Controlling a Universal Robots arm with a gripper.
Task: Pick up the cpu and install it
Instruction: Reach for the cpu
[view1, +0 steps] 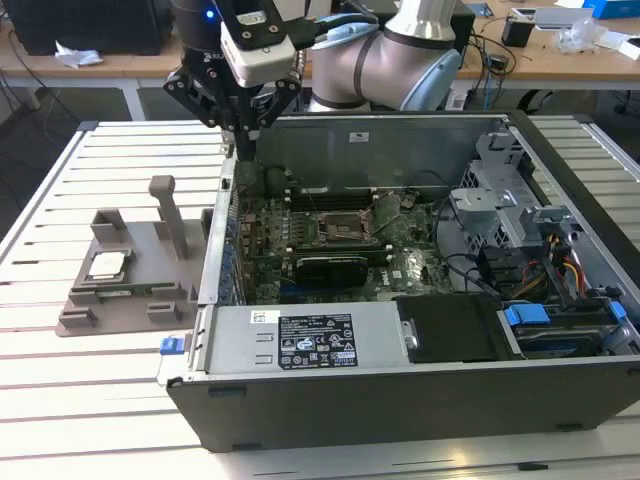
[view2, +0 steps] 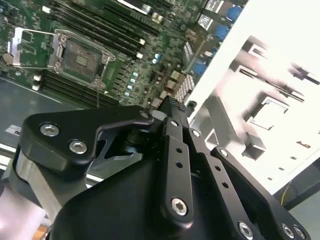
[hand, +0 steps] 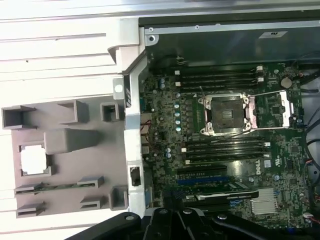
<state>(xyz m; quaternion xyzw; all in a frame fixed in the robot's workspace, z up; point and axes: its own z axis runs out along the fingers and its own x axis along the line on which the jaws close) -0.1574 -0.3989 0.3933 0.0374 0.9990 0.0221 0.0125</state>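
The cpu (view1: 107, 265) is a small silver-grey square lying flat in a pocket of the grey holder (view1: 150, 300) on the table, at the exterior view's left of the open computer case. It also appears as a pale square cpu (hand: 34, 161) in the first wrist view and washed out cpu (view2: 267, 112) in the second wrist view. The motherboard's socket (view1: 345, 228) stands open and bare, also seen as socket (hand: 227, 112) and socket (view2: 80, 60). My gripper (view1: 245, 138) hangs above the case's wall nearest the holder, fingers (view2: 172, 130) together and holding nothing.
The case wall (view1: 215, 250) rises between the holder and the motherboard. A green memory stick (view1: 120, 292) lies in the holder's front slot, and a tall grey post (view1: 170, 215) stands on it. A black graphics card (view1: 335, 265) sits in front of the socket. Cables and drive bays (view1: 540, 260) crowd the case's right.
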